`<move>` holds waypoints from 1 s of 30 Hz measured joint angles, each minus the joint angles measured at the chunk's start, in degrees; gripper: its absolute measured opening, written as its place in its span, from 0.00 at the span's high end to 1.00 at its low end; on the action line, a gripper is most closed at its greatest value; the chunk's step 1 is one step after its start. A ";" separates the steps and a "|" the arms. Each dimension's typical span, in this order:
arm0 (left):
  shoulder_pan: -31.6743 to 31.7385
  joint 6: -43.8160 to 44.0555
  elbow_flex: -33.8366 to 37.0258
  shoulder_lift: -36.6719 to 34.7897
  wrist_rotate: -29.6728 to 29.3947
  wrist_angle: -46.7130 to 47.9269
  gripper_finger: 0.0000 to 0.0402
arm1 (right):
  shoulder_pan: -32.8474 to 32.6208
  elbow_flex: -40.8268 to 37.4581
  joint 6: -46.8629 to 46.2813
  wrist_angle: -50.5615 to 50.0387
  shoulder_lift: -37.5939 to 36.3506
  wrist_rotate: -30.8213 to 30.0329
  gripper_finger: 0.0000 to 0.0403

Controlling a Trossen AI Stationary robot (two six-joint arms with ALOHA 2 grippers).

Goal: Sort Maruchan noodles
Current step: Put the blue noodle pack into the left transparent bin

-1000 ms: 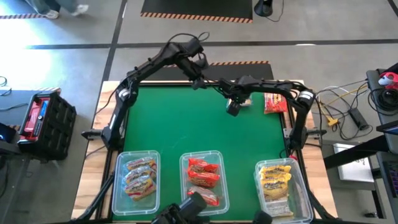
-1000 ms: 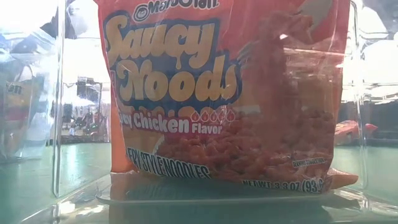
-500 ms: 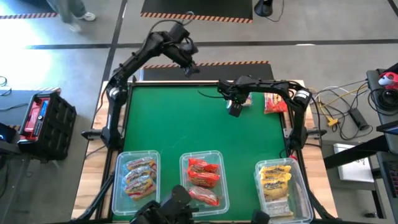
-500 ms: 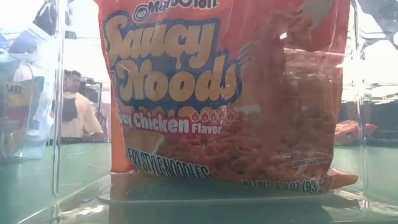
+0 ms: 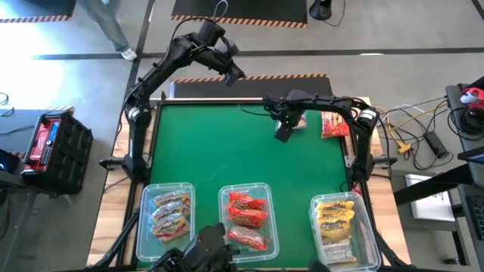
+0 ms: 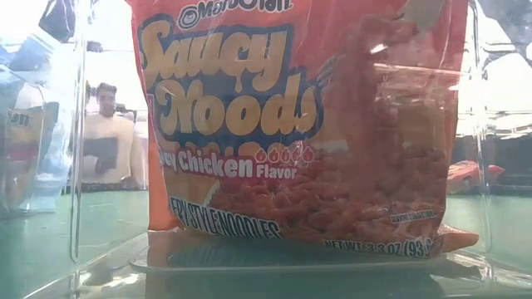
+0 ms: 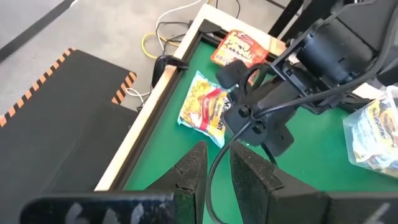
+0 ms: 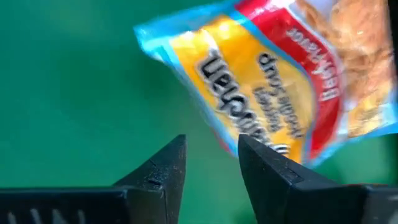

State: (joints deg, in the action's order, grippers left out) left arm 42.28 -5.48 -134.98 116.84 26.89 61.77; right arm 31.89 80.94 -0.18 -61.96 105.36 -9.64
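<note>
Crinkly noodle packets on green felt counter (image 5: 219, 151)

Right hand (image 8: 211, 155) parted beside glossy yellow packet (image 8: 261, 93); left hand (image 7: 216, 163) clenched, raised beyond counter.

Bright, even light; glare on low-view plastic, blurred rt-wrist packet (image 8: 273, 93).

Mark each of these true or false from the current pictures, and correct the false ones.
1. Three clear bins stand along the table's near edge. True.
2. The middle bin holds yellow packets. False: it holds red ones; the yellow ones fill the right-hand bin.
3. The right gripper is beside a yellow packet on the green mat. True.
4. The left gripper is down among the bins. False: it is raised beyond the table's far edge.
5. A red packet lies near the table's far right corner. True.
</note>
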 joint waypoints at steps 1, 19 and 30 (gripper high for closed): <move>0.00 0.01 0.00 0.00 0.00 -0.16 0.87 | 0.01 0.55 -1.85 -0.18 0.00 1.31 0.67; 0.00 -0.06 0.00 0.00 0.02 -0.77 0.87 | -0.26 4.00 11.00 5.08 0.61 -8.11 0.75; 0.00 -1.53 0.00 0.02 0.02 -1.04 0.87 | 0.98 10.36 15.25 -3.54 7.49 -15.70 0.77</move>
State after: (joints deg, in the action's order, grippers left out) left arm 42.28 -7.01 -134.98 116.86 26.92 60.73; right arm 32.86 91.30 15.07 -65.50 112.85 -25.34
